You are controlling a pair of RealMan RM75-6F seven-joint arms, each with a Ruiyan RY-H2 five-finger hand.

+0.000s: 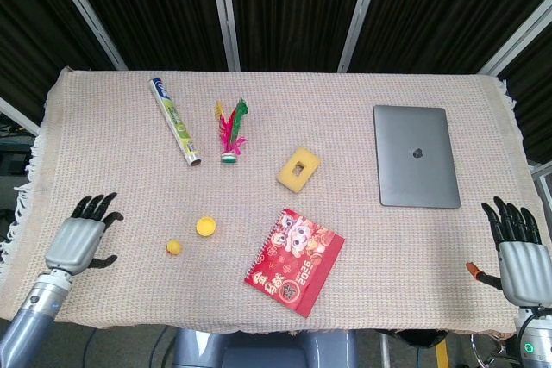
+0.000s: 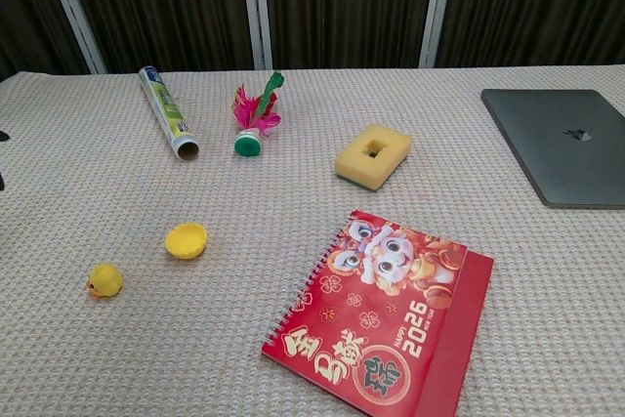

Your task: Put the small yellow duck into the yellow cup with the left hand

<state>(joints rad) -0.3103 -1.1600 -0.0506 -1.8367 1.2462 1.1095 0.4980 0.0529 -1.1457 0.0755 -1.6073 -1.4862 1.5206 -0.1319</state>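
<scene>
The small yellow duck (image 1: 174, 247) (image 2: 104, 280) sits on the woven tablecloth near the front left. The yellow cup (image 1: 205, 227) (image 2: 186, 239) lies just right of it and a little further back, a short gap between them. My left hand (image 1: 79, 241) hovers over the cloth to the left of the duck, fingers spread and empty; only its dark fingertips (image 2: 2, 136) show at the chest view's left edge. My right hand (image 1: 516, 251) stays at the table's front right corner, fingers spread, holding nothing.
A red 2026 calendar (image 1: 295, 261) lies front centre. Behind it sit a yellow sponge (image 1: 298, 169), a feathered shuttlecock (image 1: 230, 132) and a roll of cling film. A closed grey laptop (image 1: 415, 155) lies at the right.
</scene>
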